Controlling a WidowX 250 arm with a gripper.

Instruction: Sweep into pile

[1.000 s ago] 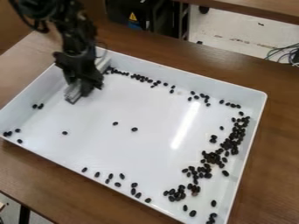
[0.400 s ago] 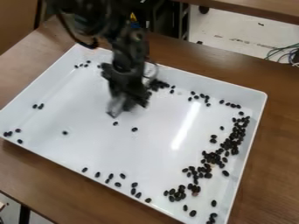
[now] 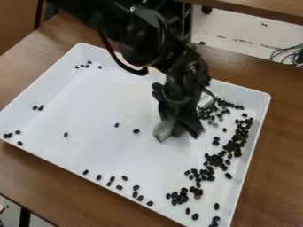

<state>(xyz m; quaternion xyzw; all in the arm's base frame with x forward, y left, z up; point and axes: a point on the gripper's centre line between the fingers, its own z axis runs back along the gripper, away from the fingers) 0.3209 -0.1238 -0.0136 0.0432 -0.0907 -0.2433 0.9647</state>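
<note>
Over the right half of the white tray, the black gripper hangs low, shut on a pale sweeping bar. One end of the bar shows to the lower left of the gripper, the other to its upper right near the back wall; the middle is hidden. Dark beans are bunched just to the right of the bar. A denser band of beans runs down the tray's right side towards the front corner. Two single beans lie left of the bar.
Several beans are scattered along the front wall, with a few at the left corner and back left corner. Raised walls ring the tray on a brown table. Cables show at the right edge.
The gripper and bar have moved from the tray's left side to the right along the back. Beans from the back edge have shifted right into a bunch; a few stay at the back left.
</note>
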